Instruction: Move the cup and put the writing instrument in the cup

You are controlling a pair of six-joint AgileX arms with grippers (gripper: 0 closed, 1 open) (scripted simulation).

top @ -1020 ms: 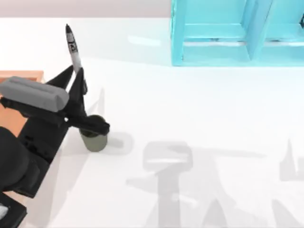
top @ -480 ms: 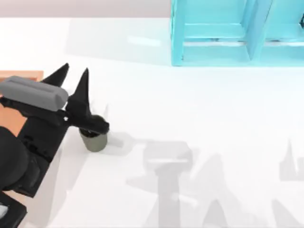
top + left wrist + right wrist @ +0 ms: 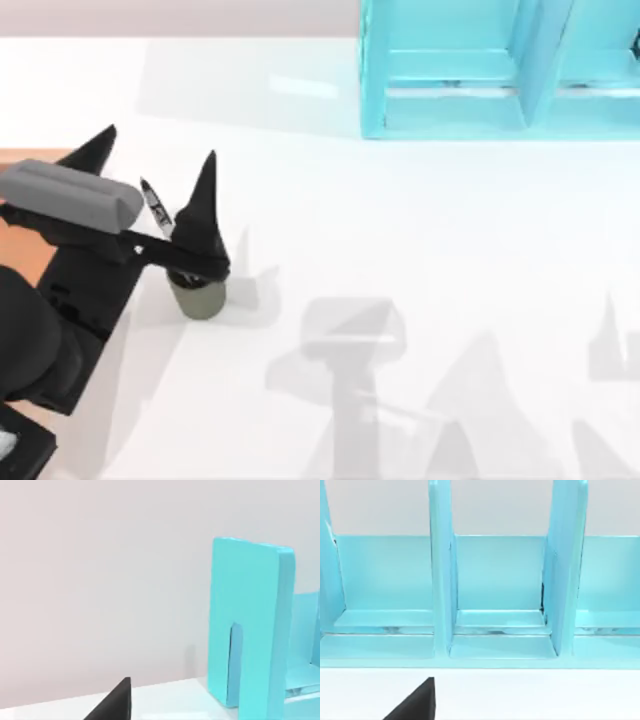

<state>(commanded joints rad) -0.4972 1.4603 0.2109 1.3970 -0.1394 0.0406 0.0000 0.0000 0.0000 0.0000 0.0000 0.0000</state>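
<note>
Hovering over the cup (image 3: 197, 297) near the table's (image 3: 420, 250) left edge, the left gripper (image 3: 150, 170) has its fingers spread wide and grips nothing. The marker (image 3: 156, 207) leans between them, its lower end apparently down inside the cup — the rim is partly hidden, so I can't be sure. To finish well, the arm should lift straight up without brushing the tilted pen or tipping the cup. The right gripper (image 3: 415, 702) idles facing the turquoise shelf (image 3: 500, 70) along the far edge.
</note>
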